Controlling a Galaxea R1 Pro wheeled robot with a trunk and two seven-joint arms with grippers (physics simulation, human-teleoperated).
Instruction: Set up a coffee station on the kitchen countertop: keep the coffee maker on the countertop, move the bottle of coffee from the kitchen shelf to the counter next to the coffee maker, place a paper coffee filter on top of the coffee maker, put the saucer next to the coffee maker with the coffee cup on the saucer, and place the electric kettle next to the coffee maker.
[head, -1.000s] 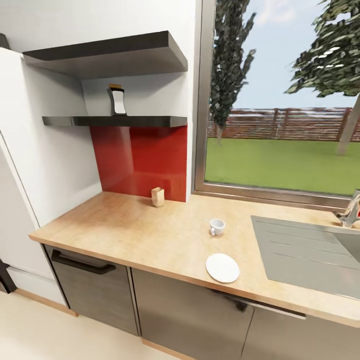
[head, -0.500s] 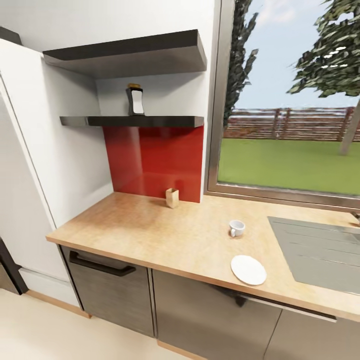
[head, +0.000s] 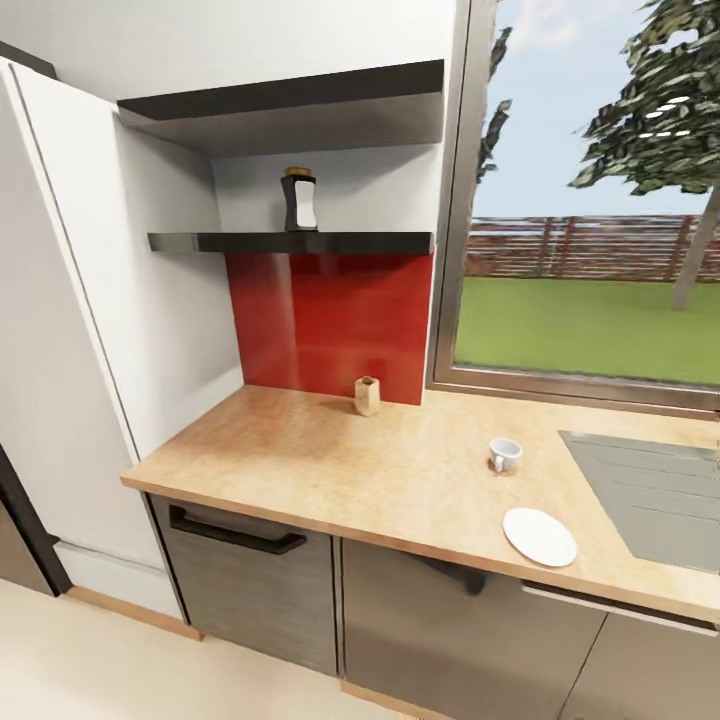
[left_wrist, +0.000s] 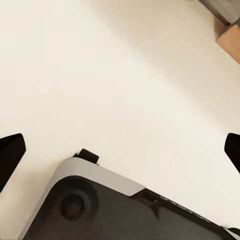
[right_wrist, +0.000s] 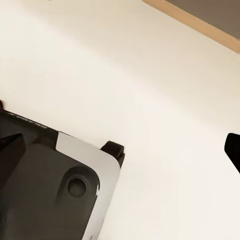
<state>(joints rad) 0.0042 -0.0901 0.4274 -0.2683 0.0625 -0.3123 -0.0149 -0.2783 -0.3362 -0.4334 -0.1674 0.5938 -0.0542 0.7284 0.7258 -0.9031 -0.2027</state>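
Note:
The bottle of coffee (head: 300, 200), dark with a yellow lid and white label, stands on the lower dark kitchen shelf (head: 290, 242). Below it runs the wood-grain kitchen countertop (head: 330, 460). A small pale tan paper coffee filter (head: 367, 396) stands by the red backsplash. The white coffee cup (head: 504, 455) sits apart from the white saucer (head: 540, 536), which lies near the front edge. The coffee maker and the electric kettle are out of view. My left gripper (left_wrist: 120, 152) and right gripper (right_wrist: 120, 150) hang open over the cream floor, holding nothing.
A grey inset sink (head: 650, 490) lies at the counter's right end under a large window. Dark grey cabinet fronts (head: 250, 580) sit below, and a tall white cabinet (head: 70, 350) stands at the left. My own base (left_wrist: 100, 210) shows in both wrist views.
The whole head view has shifted to the right, so the camera has moved. The bottle, cup, saucer and filter keep their places on the shelf and counter.

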